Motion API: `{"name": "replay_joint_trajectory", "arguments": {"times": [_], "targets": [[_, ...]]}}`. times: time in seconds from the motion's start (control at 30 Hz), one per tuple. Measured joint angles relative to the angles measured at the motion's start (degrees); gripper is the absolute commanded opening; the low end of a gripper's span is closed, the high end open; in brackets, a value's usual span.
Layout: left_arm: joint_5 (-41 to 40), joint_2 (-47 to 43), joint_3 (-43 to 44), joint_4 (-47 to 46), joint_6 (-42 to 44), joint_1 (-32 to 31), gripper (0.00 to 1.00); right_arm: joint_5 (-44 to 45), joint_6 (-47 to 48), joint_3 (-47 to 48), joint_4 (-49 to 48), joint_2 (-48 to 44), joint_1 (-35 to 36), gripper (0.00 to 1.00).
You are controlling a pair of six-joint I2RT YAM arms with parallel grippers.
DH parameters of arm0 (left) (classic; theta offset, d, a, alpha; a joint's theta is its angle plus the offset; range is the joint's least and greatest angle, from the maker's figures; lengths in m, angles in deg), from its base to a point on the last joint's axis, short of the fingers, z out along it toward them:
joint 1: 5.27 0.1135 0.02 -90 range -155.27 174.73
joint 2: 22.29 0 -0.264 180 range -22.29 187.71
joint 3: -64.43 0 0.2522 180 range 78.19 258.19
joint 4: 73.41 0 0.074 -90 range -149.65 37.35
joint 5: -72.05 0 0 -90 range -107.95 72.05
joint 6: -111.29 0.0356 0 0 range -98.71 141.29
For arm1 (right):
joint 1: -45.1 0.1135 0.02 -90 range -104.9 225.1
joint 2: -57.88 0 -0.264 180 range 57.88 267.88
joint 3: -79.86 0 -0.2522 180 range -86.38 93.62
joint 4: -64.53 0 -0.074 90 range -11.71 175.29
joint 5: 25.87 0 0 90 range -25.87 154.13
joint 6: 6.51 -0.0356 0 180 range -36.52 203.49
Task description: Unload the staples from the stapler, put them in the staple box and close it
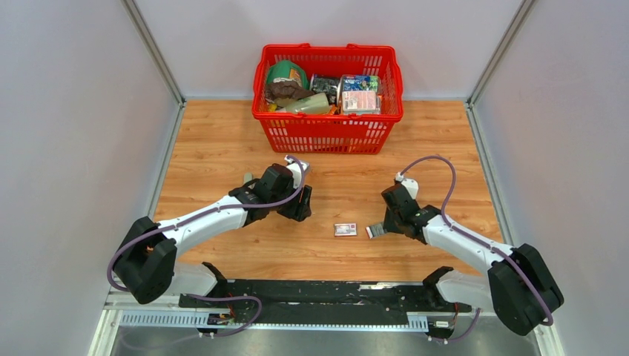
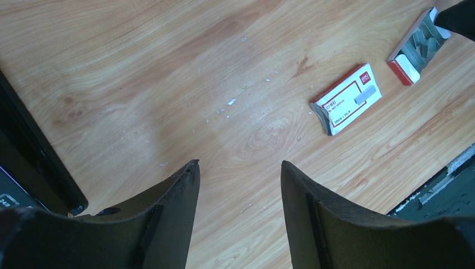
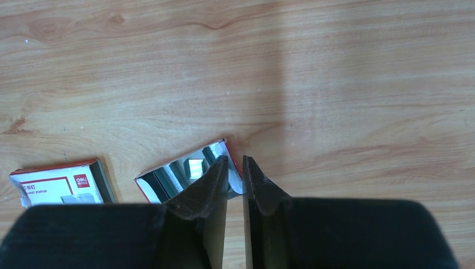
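Observation:
At the left edge of the left wrist view lies a long black body with a rounded end [image 2: 39,162], seemingly the stapler; the left arm hides it in the top view. My left gripper [image 2: 240,162] [image 1: 300,208] hangs open over bare wood beside it, holding nothing. An open red-edged staple tray [image 3: 168,179] [image 1: 374,231] [image 2: 417,47] holds silvery staples [image 3: 195,167] in strips. My right gripper [image 3: 235,158] [image 1: 386,226] is almost shut, a thin slit left, with the tray's right end wall between its tips.
A white and red printed box sleeve [image 1: 345,230] [image 2: 347,100] [image 3: 56,185] lies just left of the tray. A red basket [image 1: 326,115] full of goods stands at the back. The black base rail [image 1: 297,293] runs along the near edge. Tiny pale flecks [image 2: 231,102] dot the wood.

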Motion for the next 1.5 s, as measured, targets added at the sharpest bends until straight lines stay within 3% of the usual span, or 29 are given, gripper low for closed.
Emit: {"name": "replay_joint_trajectory", "arguments": {"times": [0.57,0.73,1.0,1.27,1.5], "targets": [[0.0,2.0,0.0,-1.3,0.0,-0.3,0.63,-2.8,-0.1,-0.5,-2.1,1.5,0.0,0.11],[-0.6,4.6,0.2,-1.7,-0.2,-0.8,0.62,-2.9,-0.3,-0.6,-2.2,1.5,0.0,0.04],[-1.3,8.0,1.0,-2.0,-0.6,-2.5,0.57,-3.7,-0.7,-0.6,-2.5,1.5,0.0,0.0],[-0.6,10.1,1.6,-2.6,-1.6,-3.9,0.37,-4.3,-1.1,-1.1,-3.3,1.3,0.2,0.0],[1.8,12.9,2.3,-3.7,-3.0,-5.3,0.0,-4.3,-2.1,-1.4,-3.8,1.1,1.3,0.0]]}}
